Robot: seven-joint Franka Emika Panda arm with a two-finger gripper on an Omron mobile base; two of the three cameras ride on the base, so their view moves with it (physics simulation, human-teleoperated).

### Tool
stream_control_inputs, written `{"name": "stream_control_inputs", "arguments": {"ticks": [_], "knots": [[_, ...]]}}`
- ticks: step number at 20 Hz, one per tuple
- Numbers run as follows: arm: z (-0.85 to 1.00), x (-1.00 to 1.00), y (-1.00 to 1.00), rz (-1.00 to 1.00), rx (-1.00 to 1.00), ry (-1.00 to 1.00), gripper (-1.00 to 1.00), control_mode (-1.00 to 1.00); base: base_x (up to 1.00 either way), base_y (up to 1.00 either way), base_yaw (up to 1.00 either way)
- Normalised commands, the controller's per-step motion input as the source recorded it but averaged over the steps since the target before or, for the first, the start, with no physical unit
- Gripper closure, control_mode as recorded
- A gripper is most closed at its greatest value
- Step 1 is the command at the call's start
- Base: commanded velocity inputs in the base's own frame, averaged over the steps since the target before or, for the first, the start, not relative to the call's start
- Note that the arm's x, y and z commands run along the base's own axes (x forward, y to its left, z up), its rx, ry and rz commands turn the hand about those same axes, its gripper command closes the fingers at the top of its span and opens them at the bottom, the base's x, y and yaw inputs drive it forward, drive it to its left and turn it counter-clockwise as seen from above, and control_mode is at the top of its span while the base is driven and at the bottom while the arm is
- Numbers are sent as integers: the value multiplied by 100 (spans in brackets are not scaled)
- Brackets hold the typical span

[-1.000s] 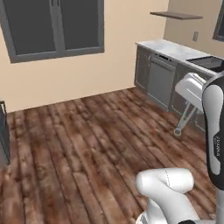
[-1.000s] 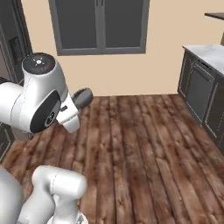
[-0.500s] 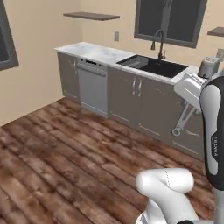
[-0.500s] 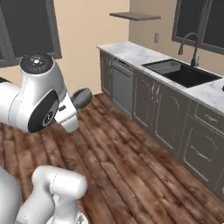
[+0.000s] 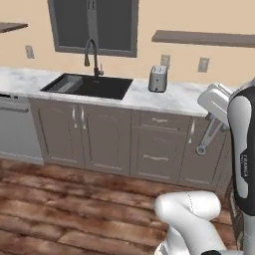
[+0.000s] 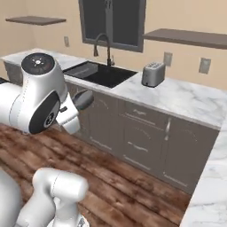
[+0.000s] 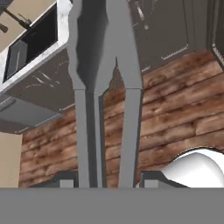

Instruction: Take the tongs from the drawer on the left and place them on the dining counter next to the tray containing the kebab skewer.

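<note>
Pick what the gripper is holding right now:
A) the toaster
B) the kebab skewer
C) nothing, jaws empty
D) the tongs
D. In the hand view the tongs run up from between the gripper fingertips, two grey metal arms clamped there. In the left base view they hang below the hand, ring end down, in front of the cabinets.

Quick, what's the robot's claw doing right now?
Gripper: closed on the tongs, which hang from it.
</note>
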Motion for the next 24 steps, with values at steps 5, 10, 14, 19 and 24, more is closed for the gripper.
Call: {"name": "stream_control_inputs", "arguments": {"ticks": [5, 10, 14, 19, 24], "knots": [[0, 0, 0, 0, 0, 0, 100, 100, 59, 53, -83], [0, 0, 0, 0, 0, 0, 100, 100, 54, 83, -81], [0, 0, 0, 0, 0, 0, 100, 100, 61, 80, -82], [0, 0, 0, 0, 0, 0, 100, 100, 64, 73, -84], [0, 0, 0, 0, 0, 0, 100, 100, 84, 63, -77]]}}
